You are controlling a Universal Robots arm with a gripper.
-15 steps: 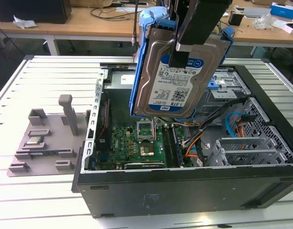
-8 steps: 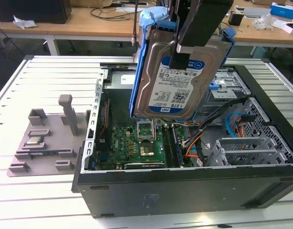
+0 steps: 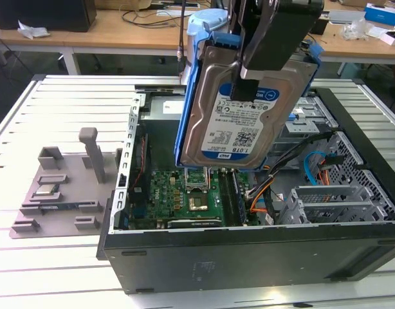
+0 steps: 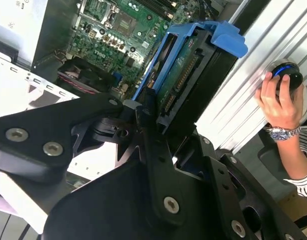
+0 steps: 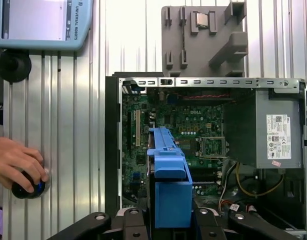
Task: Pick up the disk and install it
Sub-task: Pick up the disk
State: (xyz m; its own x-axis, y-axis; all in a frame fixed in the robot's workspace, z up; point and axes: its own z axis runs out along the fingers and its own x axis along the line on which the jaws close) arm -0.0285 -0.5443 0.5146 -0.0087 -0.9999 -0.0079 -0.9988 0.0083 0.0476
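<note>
The disk (image 3: 239,125) is a silver hard drive with a blue-and-white label, set in a blue plastic frame. It hangs tilted in the air above the open computer case (image 3: 249,251). My gripper (image 3: 246,80) comes down from above and is shut on it, one black finger lying across the label. In the second wrist view the disk (image 4: 186,75) shows edge-on with its connector side visible, clamped between the black fingers (image 4: 149,117). In the first wrist view the blue frame (image 5: 168,175) sits over the motherboard (image 5: 193,130).
A grey metal box with a white sticker (image 5: 273,130) fills one corner of the case. Metal drive cages (image 3: 339,199) and orange and blue cables lie at the exterior view's right. A grey fixture plate (image 3: 62,193) lies outside the case. A person's hand (image 5: 16,160) rests on a knob.
</note>
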